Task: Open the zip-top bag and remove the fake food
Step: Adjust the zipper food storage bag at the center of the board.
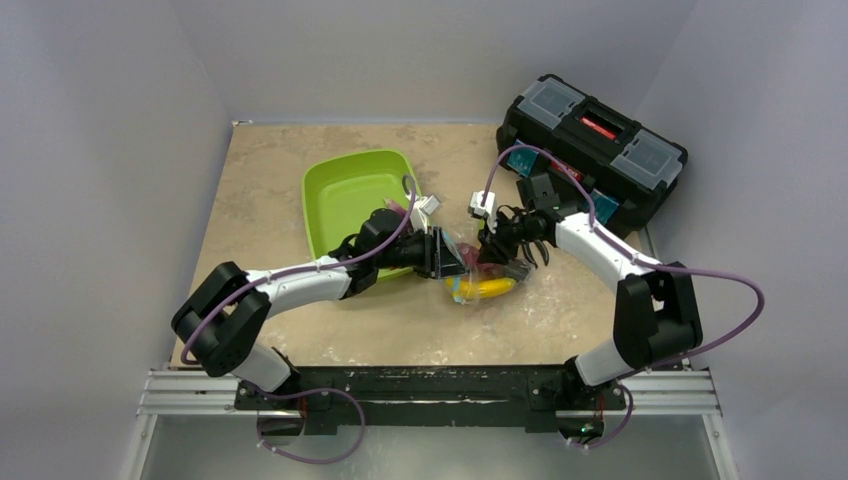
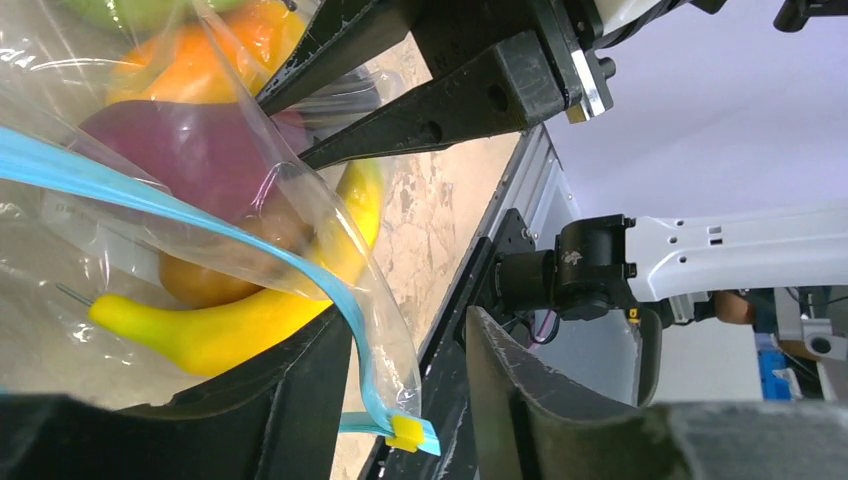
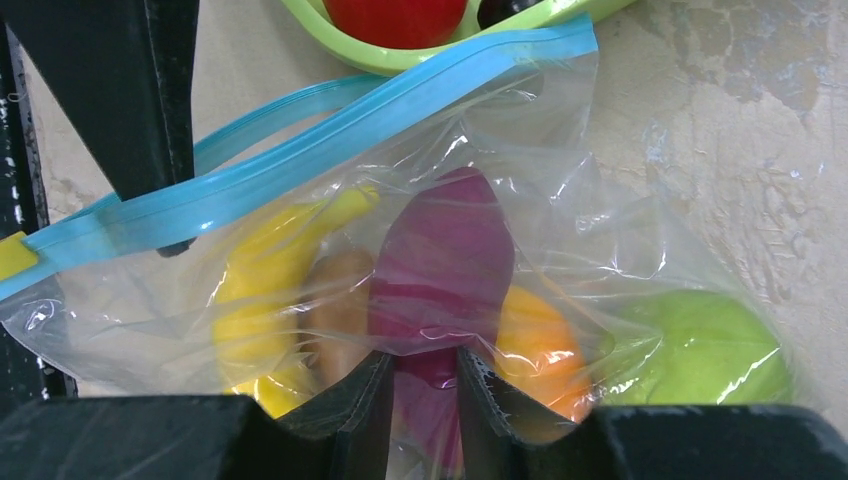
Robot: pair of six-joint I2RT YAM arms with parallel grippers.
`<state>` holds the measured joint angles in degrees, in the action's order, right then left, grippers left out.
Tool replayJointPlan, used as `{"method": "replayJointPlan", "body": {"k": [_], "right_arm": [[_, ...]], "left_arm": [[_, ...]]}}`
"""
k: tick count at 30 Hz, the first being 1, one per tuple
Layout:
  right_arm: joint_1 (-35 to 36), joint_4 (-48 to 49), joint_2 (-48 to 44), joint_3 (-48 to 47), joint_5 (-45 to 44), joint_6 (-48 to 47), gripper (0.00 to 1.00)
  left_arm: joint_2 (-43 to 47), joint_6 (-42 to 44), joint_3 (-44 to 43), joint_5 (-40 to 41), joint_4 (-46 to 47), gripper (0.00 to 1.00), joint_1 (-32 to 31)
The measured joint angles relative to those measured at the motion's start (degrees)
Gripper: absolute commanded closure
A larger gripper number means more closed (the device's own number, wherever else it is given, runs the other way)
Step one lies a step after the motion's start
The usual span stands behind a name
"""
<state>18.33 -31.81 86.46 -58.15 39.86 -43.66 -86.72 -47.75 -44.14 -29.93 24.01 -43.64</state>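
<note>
Both arms reach inward, elbows bent, wrists nearly meeting. Left tool (image 2: pixel 410 322): lying sideways, fingers parted. Right tool (image 3: pixel 425 362): fingers almost together, at the film of the zip-top bag (image 3: pixel 600 240).

- The lime-green tray (image 1: pixel 345 195) lies ahead of me, left of centre on the table, turned at a slant. My right wrist camera catches only a curved piece of its rim (image 3: pixel 420 62) at the top edge.
- A black toolbox (image 1: pixel 592 150) sits at the far right corner, also askew. It has two clear-lidded compartments on top and something red between them.
- The table (image 1: pixel 270 170) is beige with a mottled, stone-like surface.
- An aluminium rail (image 1: pixel 185 392) runs along the near edge.
- Plain grey walls (image 1: pixel 100 150) close me in on three sides.
</note>
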Motion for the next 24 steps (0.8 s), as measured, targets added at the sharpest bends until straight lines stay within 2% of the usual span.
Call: {"method": "replayJointPlan", "body": {"k": [2, 6, 10, 17, 20, 24], "right_arm": [[0.0, -0.26, 0.17, 0.0, 0.42, -0.26, 0.68], [-0.59, -2.51, -0.42, 0.0, 2.69, -1.92, 0.57], [-2.23, -5.18, -2.12, -0.02, 4.42, -3.85, 0.5], [-3.06, -6.95, -3.8, -0.24, 3.58, -7.87, 0.43], [-3.02, -7.26, -3.63, -0.46, 3.1, -9.31, 0.43], [-2.86, -7.32, -1.18, -2.47, 2.34, -9.75, 0.53]], "left_arm": [[0.59, 0.87, 0.02, 0.59, -1.4, 0.42, 0.0], [4.02, 3.04, 0.7, 2.1, -4.39, 0.34, 0.0], [8.09, 6.01, 0.96, 3.69, -7.67, 0.33, 0.02], [11.13, 8.46, 1.88, 6.32, -12.85, 0.31, 0.57], [10.73, 8.31, 1.88, 7.1, -14.56, 0.28, 0.83], [9.38, 7.72, 1.88, 8.35, -15.54, 0.28, 0.83]]}}
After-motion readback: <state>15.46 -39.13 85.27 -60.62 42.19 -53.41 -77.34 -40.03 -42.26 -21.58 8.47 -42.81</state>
